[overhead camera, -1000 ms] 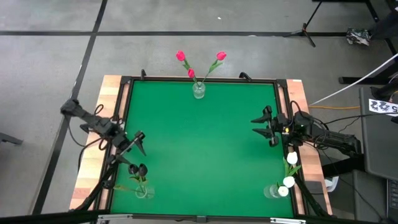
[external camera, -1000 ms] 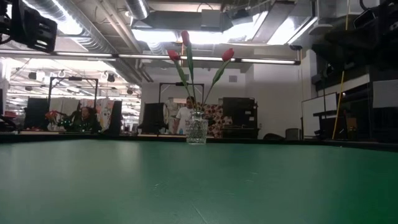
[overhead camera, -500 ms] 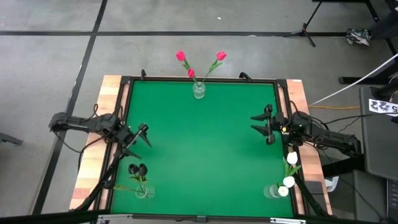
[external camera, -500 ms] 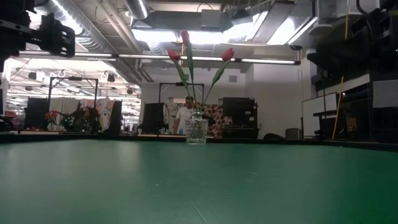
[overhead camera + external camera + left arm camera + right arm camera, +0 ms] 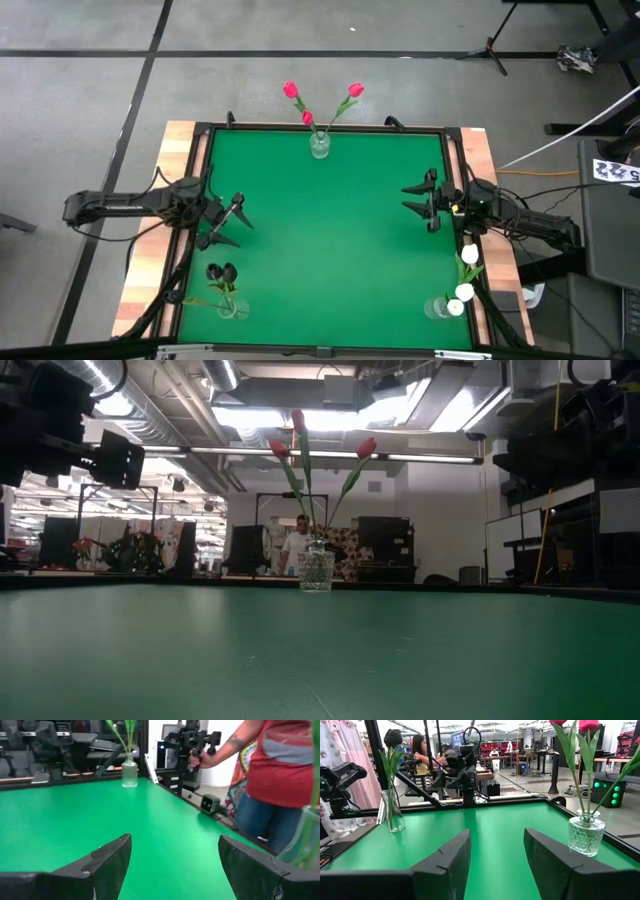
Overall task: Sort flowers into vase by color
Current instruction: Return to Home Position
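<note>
Since 1 second ago my left arm has moved a little away from the bottom-left corner and further in over the table. My right arm has barely shifted.

My left gripper (image 5: 232, 220) hangs over the left part of the green table (image 5: 330, 250), fingers wide apart and holding nothing. My right gripper (image 5: 408, 198) hangs over the right part, fingers also spread and empty.

Every flower I can see stands in a vase. Seen from overhead:
- 3 pink flowers (image 5: 307, 117) are in the top vase (image 5: 319, 147), at the middle of the far edge.
- 3 dark flowers (image 5: 215, 271) are in the bottom-left vase (image 5: 231, 309).
- 3 white flowers (image 5: 464, 292) are in the bottom-right vase (image 5: 437, 307).

No flower lies loose on the table.

I judge these flowers to be very light, with thin bendy stems. The heads would probably make them droop and swing in a grip. The best hold is likely mid-stem, below the head and clear of the leaves, pinched gently. The small glass vases look easy to knock over.
</note>
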`<state>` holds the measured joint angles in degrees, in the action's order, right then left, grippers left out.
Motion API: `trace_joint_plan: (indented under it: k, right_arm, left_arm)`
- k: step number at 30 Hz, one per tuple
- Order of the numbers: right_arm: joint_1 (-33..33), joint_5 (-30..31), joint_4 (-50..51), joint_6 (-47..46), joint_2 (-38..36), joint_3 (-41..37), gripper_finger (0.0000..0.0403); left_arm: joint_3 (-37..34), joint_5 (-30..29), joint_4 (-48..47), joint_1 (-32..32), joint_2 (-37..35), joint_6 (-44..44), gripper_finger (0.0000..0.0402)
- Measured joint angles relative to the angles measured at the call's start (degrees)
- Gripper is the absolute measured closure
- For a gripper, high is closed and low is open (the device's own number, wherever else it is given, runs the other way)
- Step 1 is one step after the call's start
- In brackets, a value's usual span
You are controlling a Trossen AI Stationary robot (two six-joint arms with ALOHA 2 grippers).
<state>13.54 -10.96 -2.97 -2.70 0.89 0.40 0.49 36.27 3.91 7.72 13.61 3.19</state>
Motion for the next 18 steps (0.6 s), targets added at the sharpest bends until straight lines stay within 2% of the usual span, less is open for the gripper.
trace_joint_plan:
  k: [3, 11, 18]
  right_arm:
    - [0.0, -0.2, -0.01, 0.0, 0.0, 0.0, 0.0219]
    - [0.0, 0.37, 0.18, 0.07, 0.11, 0.0, 0.0219]
    - [-0.01, -0.5, 0.14, -1.4, 0.1, 0.0, 0.0219]
  left_arm:
    - [0.0, 0.69, 1.56, 0.32, -0.06, -2.83, 0.0107]
    - [0.0, -6.45, 1.59, 0.34, -1.53, -11.97, 0.0107]
    - [0.0, -8.15, 1.55, 0.32, -11.92, -10.24, 0.0107]
